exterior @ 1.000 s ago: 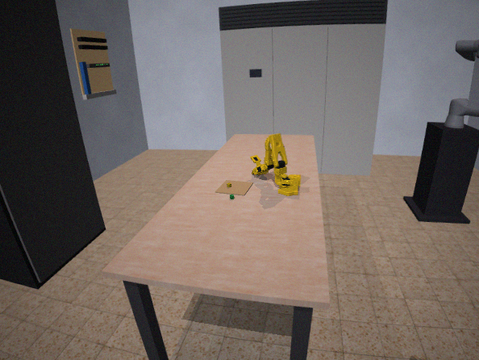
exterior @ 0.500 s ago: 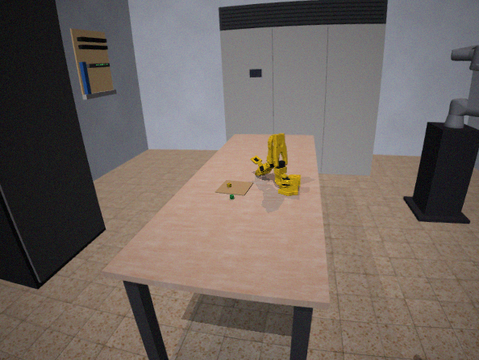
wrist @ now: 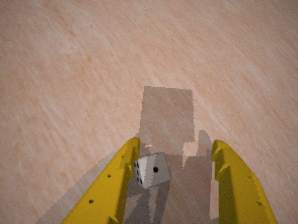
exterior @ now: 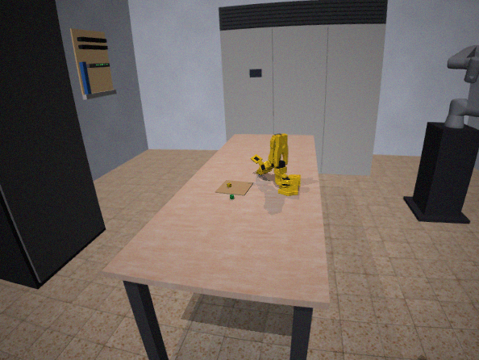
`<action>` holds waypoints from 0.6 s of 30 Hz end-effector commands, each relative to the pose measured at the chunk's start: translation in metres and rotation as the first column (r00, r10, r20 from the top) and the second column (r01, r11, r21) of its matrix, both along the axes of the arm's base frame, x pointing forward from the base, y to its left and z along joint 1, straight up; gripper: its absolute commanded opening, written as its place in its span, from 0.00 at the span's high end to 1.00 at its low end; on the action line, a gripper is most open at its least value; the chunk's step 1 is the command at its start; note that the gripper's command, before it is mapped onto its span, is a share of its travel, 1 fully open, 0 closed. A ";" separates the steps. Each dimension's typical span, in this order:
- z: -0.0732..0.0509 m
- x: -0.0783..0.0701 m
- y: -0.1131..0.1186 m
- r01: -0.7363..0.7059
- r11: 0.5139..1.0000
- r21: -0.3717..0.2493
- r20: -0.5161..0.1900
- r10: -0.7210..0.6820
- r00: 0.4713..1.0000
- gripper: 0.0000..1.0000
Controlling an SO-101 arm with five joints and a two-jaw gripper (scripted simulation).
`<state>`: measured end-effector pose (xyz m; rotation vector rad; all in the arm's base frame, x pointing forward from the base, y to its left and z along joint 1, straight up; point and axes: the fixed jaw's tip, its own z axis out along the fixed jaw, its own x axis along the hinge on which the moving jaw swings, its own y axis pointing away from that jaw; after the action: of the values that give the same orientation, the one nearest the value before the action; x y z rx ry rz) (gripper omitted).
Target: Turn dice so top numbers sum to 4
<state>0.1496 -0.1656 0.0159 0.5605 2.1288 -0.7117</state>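
Observation:
My gripper (wrist: 175, 145) (exterior: 260, 172) is open, held low over the bare table to the right of the tan mat (exterior: 243, 187). In the wrist view a white die (wrist: 152, 170) lies on the table between the jaws. It sits close against the left jaw, with a clear gap to the right jaw. One pip shows on its upper right face. A yellow die (exterior: 229, 185) lies on the mat near its left part. A green die (exterior: 231, 196) lies on the table just off the mat's front edge.
The arm's yellow base (exterior: 289, 185) stands right of the mat. The long wooden table (exterior: 226, 250) runs toward the camera. A dark cabinet stands at the left, and a grey robot on a black pedestal at the far right.

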 end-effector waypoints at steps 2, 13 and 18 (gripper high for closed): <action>0.036 -0.015 0.010 -0.182 0.980 0.076 -0.185 0.193 0.964 0.75; 0.038 -0.016 0.011 -0.183 0.980 0.075 -0.184 0.194 0.964 0.75; 0.034 -0.018 0.017 -0.191 0.979 0.077 -0.175 0.202 0.964 0.75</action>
<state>0.1496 -0.1656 0.0159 0.5605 2.1288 -0.7117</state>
